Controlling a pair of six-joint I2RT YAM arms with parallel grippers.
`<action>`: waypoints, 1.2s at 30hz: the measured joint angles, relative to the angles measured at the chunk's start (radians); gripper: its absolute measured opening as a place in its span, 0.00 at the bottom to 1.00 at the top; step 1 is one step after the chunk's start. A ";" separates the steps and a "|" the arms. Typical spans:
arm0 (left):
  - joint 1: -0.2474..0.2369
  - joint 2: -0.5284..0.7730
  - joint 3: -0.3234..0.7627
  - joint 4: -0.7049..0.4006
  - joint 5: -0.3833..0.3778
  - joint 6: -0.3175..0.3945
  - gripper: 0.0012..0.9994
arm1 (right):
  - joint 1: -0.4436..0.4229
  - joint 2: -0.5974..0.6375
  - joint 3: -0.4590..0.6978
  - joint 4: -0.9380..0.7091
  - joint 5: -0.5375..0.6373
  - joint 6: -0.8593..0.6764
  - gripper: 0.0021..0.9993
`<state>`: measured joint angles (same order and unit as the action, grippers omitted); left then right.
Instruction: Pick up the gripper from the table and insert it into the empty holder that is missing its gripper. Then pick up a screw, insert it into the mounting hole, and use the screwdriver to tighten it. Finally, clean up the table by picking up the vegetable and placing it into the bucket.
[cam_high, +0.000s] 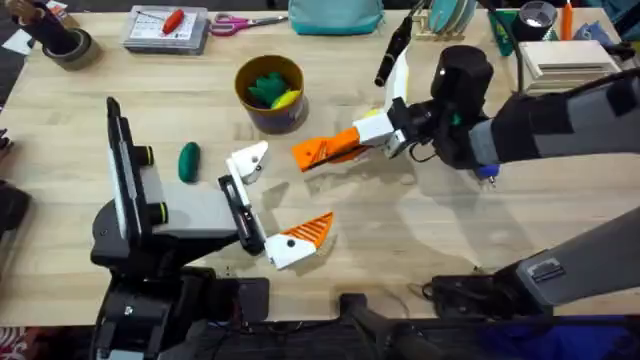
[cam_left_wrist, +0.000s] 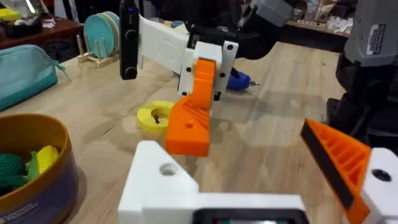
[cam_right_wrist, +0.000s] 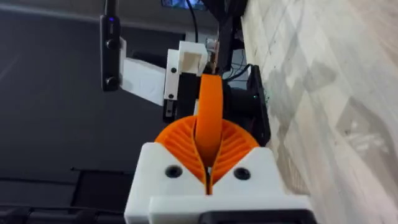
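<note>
One gripper, clamped in the closed right gripper, is hanging just beside the holder; left gripper is gaping. Advice: align squarely, seat slowly.

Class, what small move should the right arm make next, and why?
Probably ease the right end effector toward the empty white holder: it is shut on the orange gripper, which hangs just short of the holder, not yet seated.
</note>
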<state>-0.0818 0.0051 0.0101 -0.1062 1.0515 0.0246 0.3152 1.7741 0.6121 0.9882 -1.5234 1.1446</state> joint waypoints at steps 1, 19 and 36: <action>0.000 0.000 0.000 0.000 0.000 0.000 0.99 | 0.004 0.000 0.000 0.000 0.000 0.000 0.01; 0.000 0.000 0.000 0.000 0.000 0.000 0.99 | 0.035 -0.036 0.000 0.426 0.000 0.358 0.01; 0.000 0.000 0.000 0.000 0.000 0.000 0.99 | 0.062 -0.075 -0.212 0.533 0.152 0.365 0.01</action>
<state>-0.0818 0.0051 0.0101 -0.1062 1.0515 0.0246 0.3770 1.6993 0.3999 1.5210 -1.3711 1.5098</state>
